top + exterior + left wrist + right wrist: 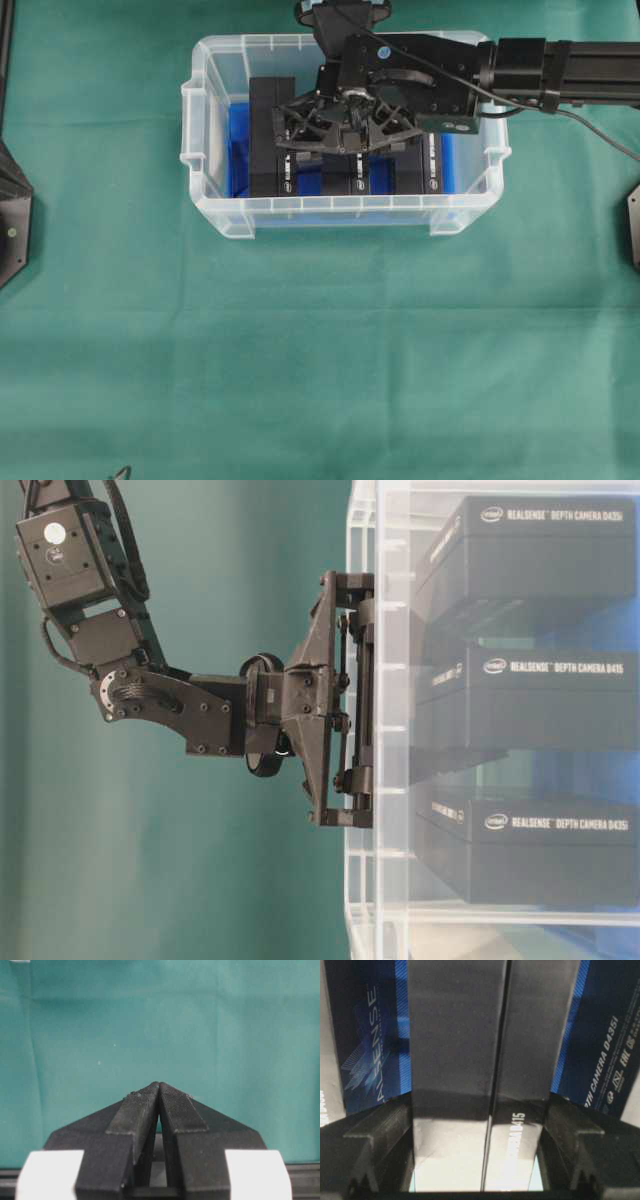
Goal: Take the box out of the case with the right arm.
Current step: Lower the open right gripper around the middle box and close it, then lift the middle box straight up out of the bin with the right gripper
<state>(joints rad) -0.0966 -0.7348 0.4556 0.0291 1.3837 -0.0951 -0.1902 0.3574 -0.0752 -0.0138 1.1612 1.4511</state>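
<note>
A green cloth [320, 350] is covering the whole table. The case [215, 215], clear plastic with a blue lining, is sitting toward the far side, holding several black boxes. The right gripper [345, 128] is reaching down into it, its fingers [380, 1145] straddling the middle box [470, 1060]; whether they are pressing it, I cannot tell. The left gripper [159, 1091] is resting closed over bare cloth.

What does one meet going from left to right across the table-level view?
Right arm's white-dotted block → its wrist link → right gripper at the case wall → the three stacked black boxes.
</note>
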